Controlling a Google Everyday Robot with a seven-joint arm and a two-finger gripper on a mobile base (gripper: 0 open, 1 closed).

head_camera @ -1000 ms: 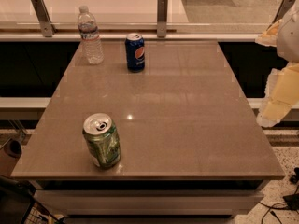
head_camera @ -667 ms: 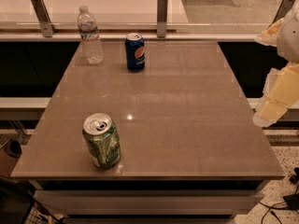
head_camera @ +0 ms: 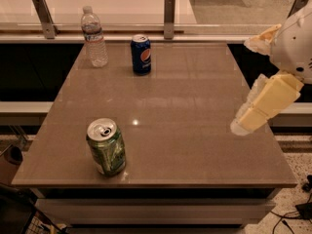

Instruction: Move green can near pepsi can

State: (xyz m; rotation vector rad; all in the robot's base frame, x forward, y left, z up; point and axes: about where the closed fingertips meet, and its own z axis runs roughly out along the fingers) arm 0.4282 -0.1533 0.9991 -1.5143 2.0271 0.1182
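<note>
The green can (head_camera: 106, 147) stands upright near the front left corner of the brown table (head_camera: 185, 106), its silver top with pull tab showing. The pepsi can (head_camera: 141, 54), dark blue with a round logo, stands upright near the table's far edge, well apart from the green can. My gripper (head_camera: 242, 123) hangs over the table's right edge, pale yellow and pointing down and left, far from both cans and holding nothing.
A clear plastic bottle (head_camera: 94, 37) stands to the left of the pepsi can. Two metal posts (head_camera: 169, 16) rise behind the table's far edge with a white counter beyond. Cables lie on the floor at the lower right.
My gripper has moved a little to the left, further over the table's right edge. The cans and bottle have not moved.
</note>
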